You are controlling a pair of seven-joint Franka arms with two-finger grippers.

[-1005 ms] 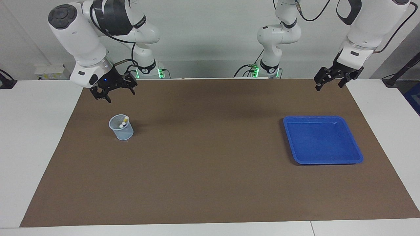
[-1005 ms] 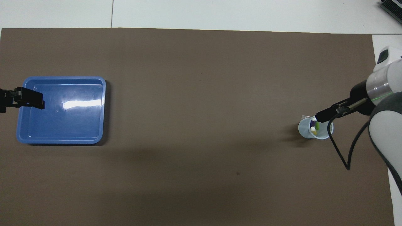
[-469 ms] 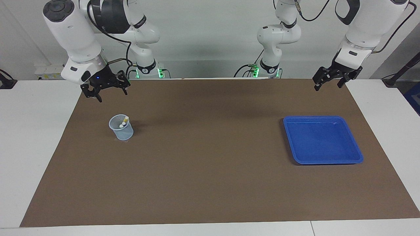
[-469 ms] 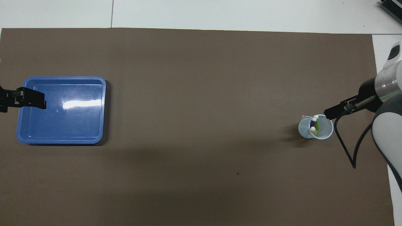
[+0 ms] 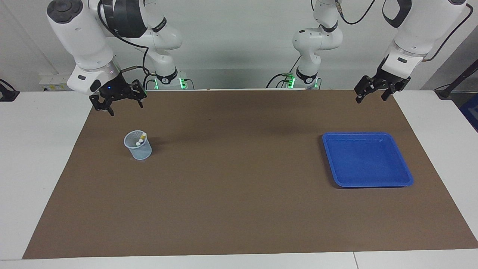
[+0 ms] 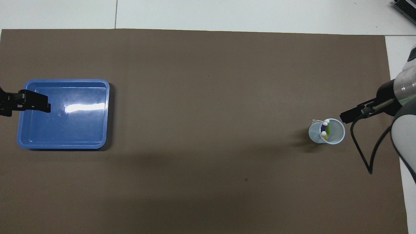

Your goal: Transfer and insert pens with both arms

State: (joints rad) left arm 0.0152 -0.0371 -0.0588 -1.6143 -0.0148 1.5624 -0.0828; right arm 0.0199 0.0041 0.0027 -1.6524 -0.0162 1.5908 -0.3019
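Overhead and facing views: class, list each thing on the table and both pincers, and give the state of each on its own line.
Cup: upright, holds all three pens.
Pens: standing in the cup, white caps up.
Tray: flat on the mat, nothing in it.
Left pincer: open, holds nothing, raised over the tray.
Right pincer: open, holds nothing, raised near the cup, not touching it.

One high camera faces the robots, one looks steeply down; both share the brown mat (image 5: 239,179)
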